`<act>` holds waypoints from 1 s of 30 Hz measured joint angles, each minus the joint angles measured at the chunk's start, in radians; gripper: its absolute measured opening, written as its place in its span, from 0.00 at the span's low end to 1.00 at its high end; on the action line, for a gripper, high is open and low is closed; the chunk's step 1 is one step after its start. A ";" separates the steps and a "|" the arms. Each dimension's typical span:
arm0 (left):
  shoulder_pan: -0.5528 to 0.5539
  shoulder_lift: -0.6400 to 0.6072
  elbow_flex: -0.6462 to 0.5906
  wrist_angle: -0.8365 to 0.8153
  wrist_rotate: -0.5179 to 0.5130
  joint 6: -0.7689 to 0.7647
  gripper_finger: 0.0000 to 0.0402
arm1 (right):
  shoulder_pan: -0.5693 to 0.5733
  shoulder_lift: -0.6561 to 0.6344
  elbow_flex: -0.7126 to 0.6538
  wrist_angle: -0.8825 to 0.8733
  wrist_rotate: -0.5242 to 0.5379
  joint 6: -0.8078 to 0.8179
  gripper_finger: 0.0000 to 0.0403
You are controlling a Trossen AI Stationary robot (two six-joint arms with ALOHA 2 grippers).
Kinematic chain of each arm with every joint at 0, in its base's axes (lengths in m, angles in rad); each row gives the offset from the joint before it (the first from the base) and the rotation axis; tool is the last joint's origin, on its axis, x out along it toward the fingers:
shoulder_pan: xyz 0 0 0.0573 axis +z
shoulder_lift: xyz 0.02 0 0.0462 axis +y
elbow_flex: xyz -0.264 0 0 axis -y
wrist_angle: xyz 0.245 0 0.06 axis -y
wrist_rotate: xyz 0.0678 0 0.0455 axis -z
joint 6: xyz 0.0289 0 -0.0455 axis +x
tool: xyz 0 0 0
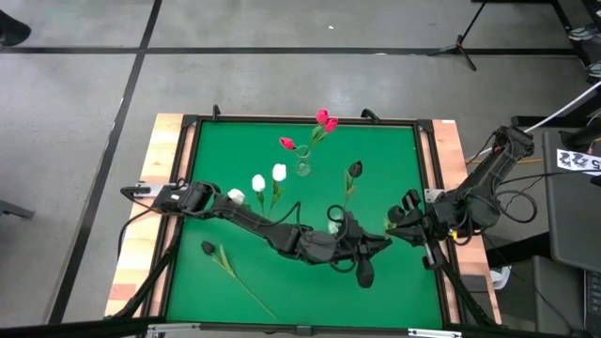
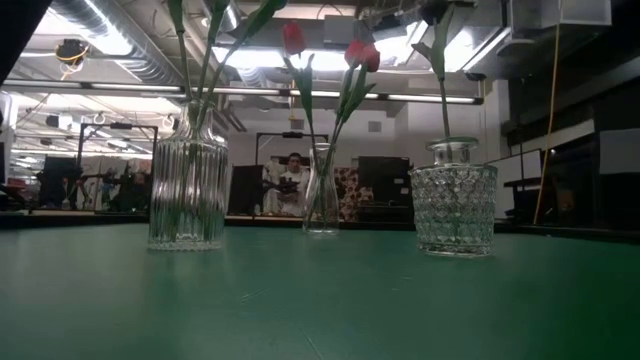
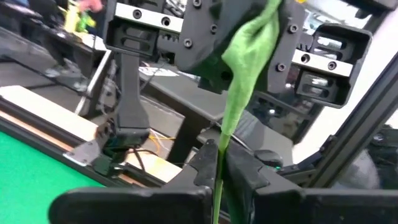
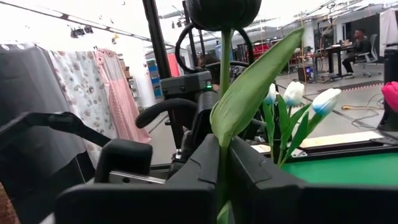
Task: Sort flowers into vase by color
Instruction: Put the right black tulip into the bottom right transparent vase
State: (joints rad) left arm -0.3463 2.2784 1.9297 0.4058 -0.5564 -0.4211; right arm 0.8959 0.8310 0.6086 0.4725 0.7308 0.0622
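i see both arms meeting high above the green bench (image 1: 244, 155), toward five o'clock from its middle. the left gripper (image 3: 219, 165) reaches across from nine o'clock, and its fingers are pressed together on a thin green stem (image 3: 219, 186); a leaf (image 3: 249, 56) hangs upward in front of the right arm's wrist housing. the right gripper (image 4: 222, 168) comes in from three o'clock, and its fingers are likewise clamped together on the stem of a near-black tulip (image 4: 222, 12), whose broad leaf (image 4: 249, 87) stands up just above the fingers. from overhead the two grippers sit almost tip to tip, and i cannot tell whether they pinch the same stem.

the red-pink tulips (image 1: 324, 120) stand in the slim clear vase (image 1: 302, 167) at twelve o'clock. the white tulips (image 1: 268, 176) lean out of the ribbed vase (image 2: 188, 180) at about ten o'clock, just beside the left arm. one dark tulip (image 1: 354, 170) stands in the diamond-cut vase (image 2: 453, 208) at about two o'clock. another dark tulip (image 1: 208, 249) lies flat on the bench at seven o'clock, its stem running toward six.

in the low view a person (image 2: 291, 180) sits in the room beyond the bench, behind the slim vase.
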 joint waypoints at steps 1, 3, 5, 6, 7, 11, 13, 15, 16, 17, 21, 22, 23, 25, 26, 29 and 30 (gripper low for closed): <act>-0.004 0.000 0.000 -0.001 -0.017 0.011 0.03 | 0.000 0.000 0.000 0.000 0.000 -0.010 0.05; -0.013 0.000 0.000 -0.002 -0.049 0.039 0.02 | 0.000 -0.001 0.000 0.000 -0.005 -0.024 0.09; -0.026 0.000 0.000 -0.002 -0.097 0.064 0.01 | 0.000 -0.003 0.000 0.000 -0.009 -0.042 0.16; -0.034 0.000 0.000 -0.004 -0.128 0.078 0.02 | 0.000 -0.008 0.000 0.000 -0.011 -0.047 0.20; -0.043 -0.002 0.000 -0.006 -0.158 0.093 0.02 | 0.001 -0.015 0.000 -0.002 -0.022 -0.055 0.24; -0.074 -0.011 0.000 -0.007 -0.267 0.162 0.01 | 0.002 -0.060 0.000 -0.003 -0.133 -0.067 0.38; -0.090 -0.016 0.000 -0.004 -0.334 0.196 0.01 | 0.002 -0.076 0.000 -0.022 -0.159 -0.067 0.43; -0.108 -0.019 0.000 -0.005 -0.422 0.237 0.01 | 0.002 -0.103 0.000 -0.060 -0.161 -0.059 0.47; -0.117 -0.019 0.000 -0.006 -0.468 0.261 0.01 | 0.002 -0.116 0.000 -0.072 -0.161 -0.045 0.47; -0.125 -0.019 0.000 -0.007 -0.519 0.292 0.01 | 0.002 -0.132 0.000 -0.089 -0.160 -0.036 0.48; -0.148 -0.020 0.000 -0.005 -0.708 0.439 0.01 | 0.002 -0.173 0.000 -0.128 -0.157 -0.013 0.47; -0.148 -0.020 0.000 -0.006 -0.738 0.468 0.01 | 0.002 -0.178 0.000 -0.132 -0.156 -0.013 0.47; -0.146 -0.020 -0.001 -0.006 -0.757 0.482 0.01 | 0.002 -0.181 0.000 -0.133 -0.155 -0.013 0.46; -0.133 -0.020 -0.008 -0.006 -0.760 0.476 0.01 | 0.002 -0.182 0.000 -0.133 -0.155 -0.013 0.45; -0.125 -0.020 -0.013 -0.012 -0.758 0.462 0.01 | 0.002 -0.182 0.000 -0.133 -0.155 -0.012 0.45; -0.102 -0.021 -0.049 -0.038 -0.749 0.426 0.01 | 0.002 -0.182 0.000 -0.135 -0.162 -0.004 0.44; -0.094 -0.021 -0.064 -0.039 -0.747 0.417 0.01 | 0.002 -0.182 0.000 -0.138 -0.167 0.005 0.44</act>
State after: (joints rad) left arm -0.4408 2.2570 1.8656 0.3672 -1.3033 -0.0041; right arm 0.8974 0.6495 0.6083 0.3344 0.5640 0.0670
